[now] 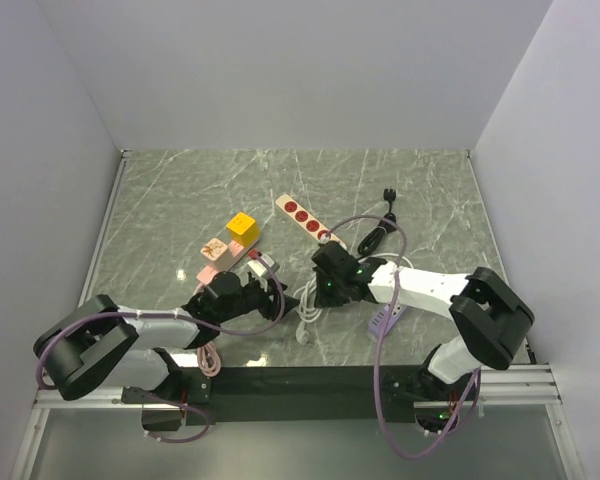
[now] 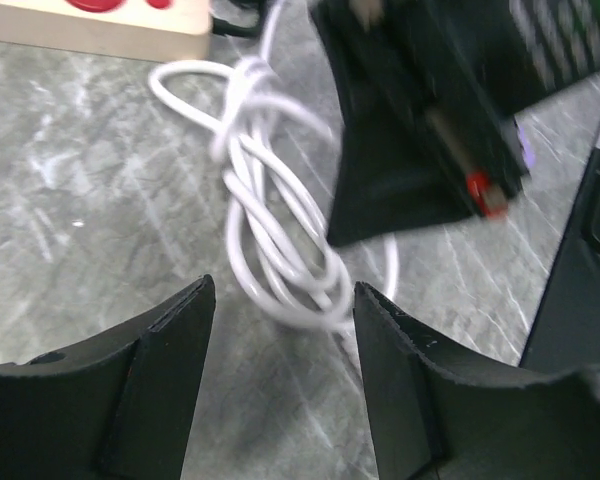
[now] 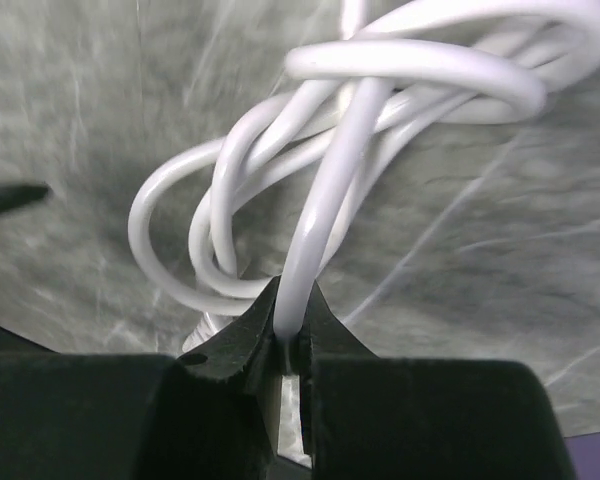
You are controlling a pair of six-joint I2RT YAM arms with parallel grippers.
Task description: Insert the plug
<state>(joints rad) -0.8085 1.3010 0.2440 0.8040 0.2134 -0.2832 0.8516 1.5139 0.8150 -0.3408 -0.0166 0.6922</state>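
Note:
The yellow cube plug [image 1: 242, 228] sits on the pink power strip, left of centre, apart from both grippers. My right gripper [image 1: 325, 291] is shut on a strand of the coiled white cable [image 3: 332, 190], pinched between its fingertips [image 3: 290, 325]. The cable coil [image 1: 306, 303] lies between the two grippers. My left gripper [image 1: 271, 297] is open and empty, its fingers [image 2: 175, 380] just short of the coil [image 2: 280, 250], facing the right gripper [image 2: 420, 140]. A purple power strip [image 1: 385, 319] shows partly under the right arm.
A beige power strip with red sockets [image 1: 304, 218] lies behind the grippers; its end shows in the left wrist view [image 2: 90, 30]. A pink strip [image 1: 216, 258] lies under the yellow plug. A black plug and cord [image 1: 384, 212] lie at the back right. Walls enclose the table.

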